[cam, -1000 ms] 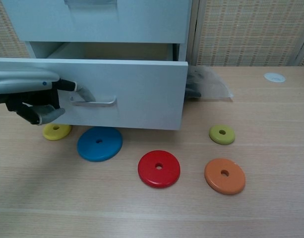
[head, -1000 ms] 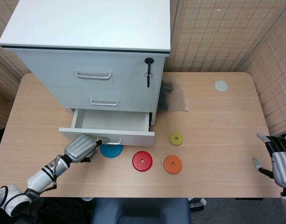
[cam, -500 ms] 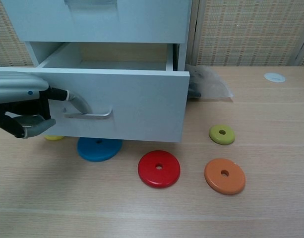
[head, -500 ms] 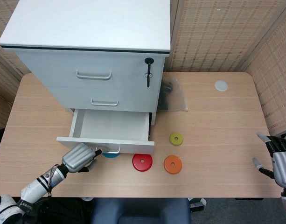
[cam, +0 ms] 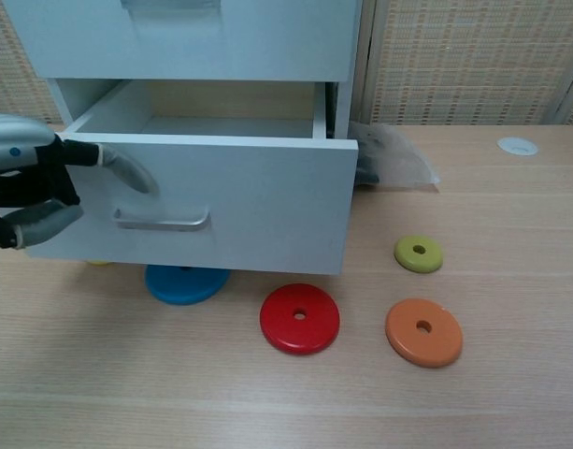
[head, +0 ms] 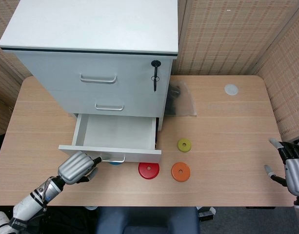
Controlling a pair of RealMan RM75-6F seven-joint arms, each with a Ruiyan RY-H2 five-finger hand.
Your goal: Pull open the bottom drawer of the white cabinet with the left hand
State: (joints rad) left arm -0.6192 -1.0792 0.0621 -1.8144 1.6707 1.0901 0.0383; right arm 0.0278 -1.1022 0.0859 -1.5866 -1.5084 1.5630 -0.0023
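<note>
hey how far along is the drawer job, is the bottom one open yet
Mostly done: the bottom drawer stands well out of the cabinet, its inside showing, its front over the blue disc. In hand: the left hand is at the front's left end, up off the handle, apparently letting go. The right hand is idle. Left: probably just clearing the left hand, unless the drawer must come out further.

The pulled-out white bottom drawer (cam: 221, 201) overhung the flat blue disc (cam: 186, 282), hiding its far half in the chest view; in the head view only a sliver showed. A small yellow disc (cam: 98, 262) was reduced to a thin edge under the drawer front. The left hand (cam: 29, 192) was cut off by the chest view's left edge (whether its fingers touched the metal bar handle (cam: 162, 223) could not be told). The right hand (head: 292, 165) ran off the head view's right edge. Dark contents of the crumpled clear plastic bag (head: 182, 102) were indistinct.
</note>
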